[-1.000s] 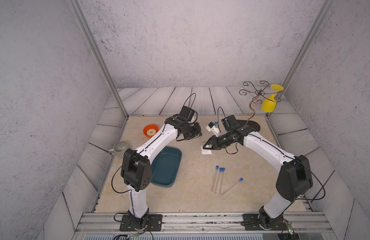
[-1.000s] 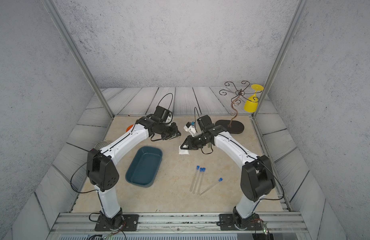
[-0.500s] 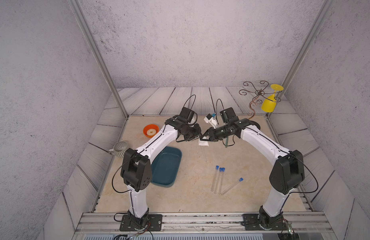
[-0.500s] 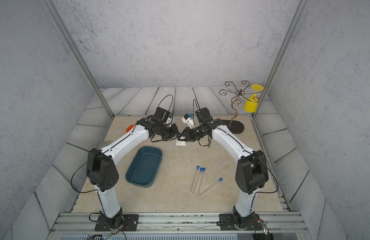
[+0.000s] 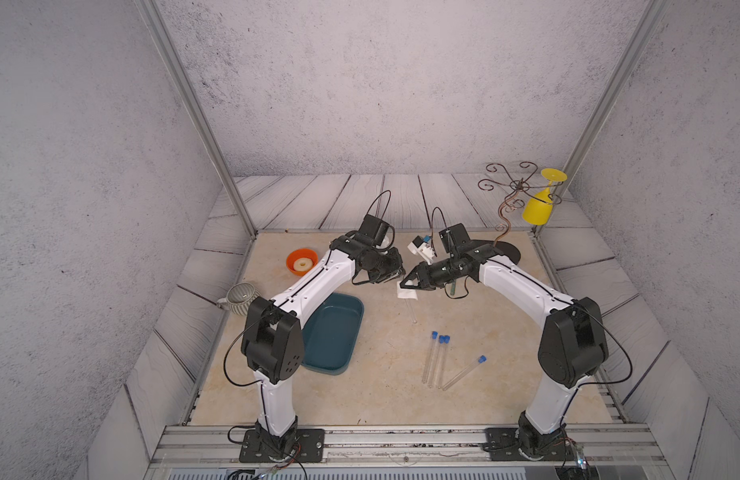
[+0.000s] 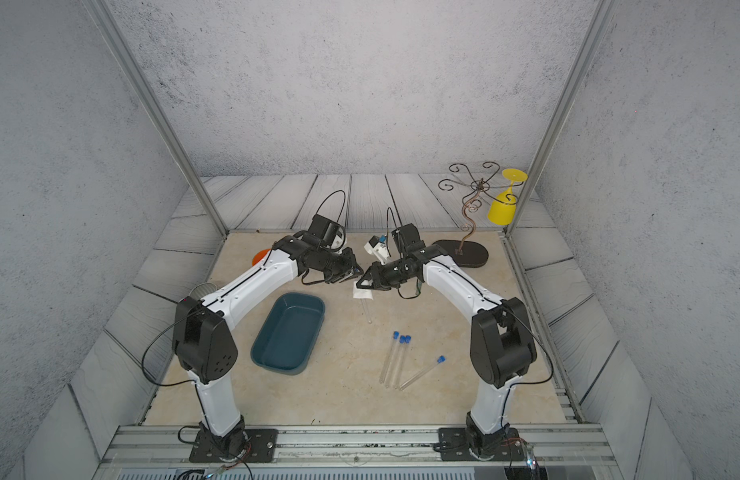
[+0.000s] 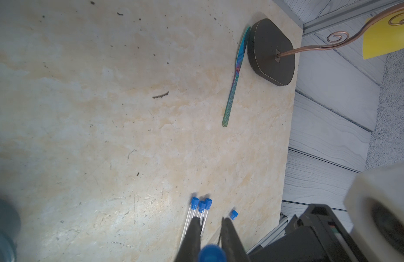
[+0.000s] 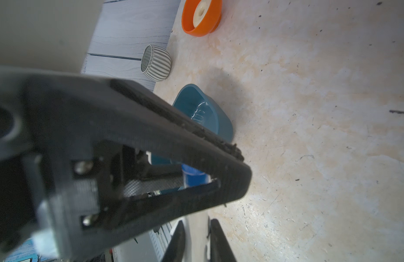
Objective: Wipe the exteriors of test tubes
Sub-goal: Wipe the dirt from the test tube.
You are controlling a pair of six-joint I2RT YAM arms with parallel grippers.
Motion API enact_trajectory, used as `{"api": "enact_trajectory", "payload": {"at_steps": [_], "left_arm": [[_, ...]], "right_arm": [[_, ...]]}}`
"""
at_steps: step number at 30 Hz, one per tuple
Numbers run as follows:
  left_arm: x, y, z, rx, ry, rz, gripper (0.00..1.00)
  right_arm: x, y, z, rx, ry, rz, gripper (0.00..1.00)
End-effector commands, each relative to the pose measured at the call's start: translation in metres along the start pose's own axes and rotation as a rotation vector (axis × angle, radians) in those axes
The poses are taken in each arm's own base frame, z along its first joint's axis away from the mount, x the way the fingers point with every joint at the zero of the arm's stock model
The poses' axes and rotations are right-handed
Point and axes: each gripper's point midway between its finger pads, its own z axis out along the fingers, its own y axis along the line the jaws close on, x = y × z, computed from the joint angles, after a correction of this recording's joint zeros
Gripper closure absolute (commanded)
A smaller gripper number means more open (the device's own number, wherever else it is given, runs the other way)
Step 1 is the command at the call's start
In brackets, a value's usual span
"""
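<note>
1. Left end effector (image 5: 396,273) is clenched on a capped test tube (image 5: 411,311).
2. Right end effector (image 5: 404,285) grasps a white wipe (image 5: 406,293) over that tube.
3. Other test tubes (image 5: 436,359) lie on the table (image 5: 380,395).

The left arm (image 5: 318,280) and right arm (image 5: 522,286) arch inward from the bottom edge and nearly meet at frame centre. The left gripper (image 5: 396,276) clamps a test tube (image 5: 412,311) by its cap. The right gripper (image 5: 406,284) pinches a white wipe (image 5: 406,293).
</note>
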Motion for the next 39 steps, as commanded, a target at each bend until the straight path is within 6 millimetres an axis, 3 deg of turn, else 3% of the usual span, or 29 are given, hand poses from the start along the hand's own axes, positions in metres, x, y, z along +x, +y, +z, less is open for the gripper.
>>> {"api": "enact_trajectory", "payload": {"at_steps": [1, 25, 31, 39], "left_arm": [[-0.024, -0.024, -0.021, 0.088, -0.069, 0.006, 1.0], [-0.046, -0.016, -0.028, 0.073, -0.108, 0.013, 1.0], [-0.042, -0.014, -0.025, 0.075, -0.091, 0.012, 1.0], [-0.028, -0.015, -0.025, 0.099, -0.062, 0.0, 1.0]], "right_arm": [[0.022, -0.002, -0.006, 0.034, 0.039, 0.025, 0.81], [0.056, 0.004, -0.019, 0.035, 0.106, 0.036, 0.8], [0.047, 0.008, -0.018, 0.022, 0.094, 0.036, 0.8], [0.018, 0.005, -0.018, 0.041, 0.058, 0.019, 0.81]]}}
